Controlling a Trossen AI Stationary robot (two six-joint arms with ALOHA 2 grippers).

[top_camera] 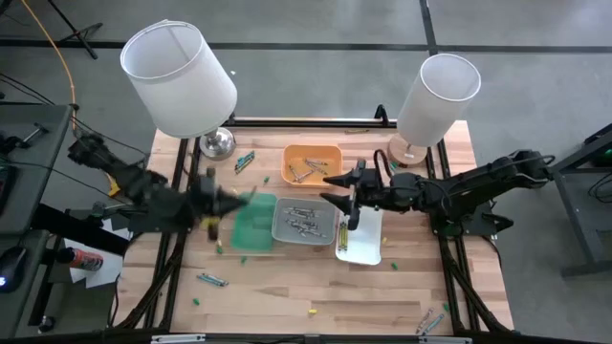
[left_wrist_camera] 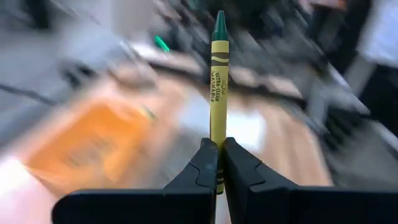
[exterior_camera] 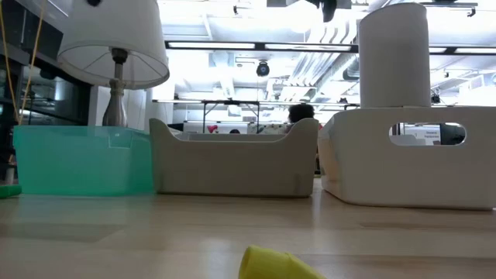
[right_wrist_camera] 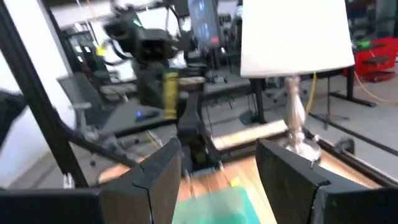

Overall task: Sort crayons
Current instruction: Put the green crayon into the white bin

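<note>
The left gripper [left_wrist_camera: 217, 163] sat closest to its wrist camera, its dark fingers [left_wrist_camera: 200, 169] pressed together on a slim yellow-wrapped crayon with a green tip [left_wrist_camera: 218, 93], which stood straight up out of them; from above, that gripper [top_camera: 222, 203] hung at the far-left corner of the translucent green plastic tray [top_camera: 254, 227]; beside it lay the grey rectangular plastic tray [top_camera: 304, 220] holding several grey-wrapped crayons [top_camera: 300, 222]; behind stood the orange plastic tray [top_camera: 312, 164]; the right gripper [top_camera: 341, 189] hovered between the orange tray and the white plastic tray [top_camera: 363, 244], its fingers spread and empty; loose crayons [top_camera: 211, 280] lay scattered on the wooden table [top_camera: 287, 296].
</note>
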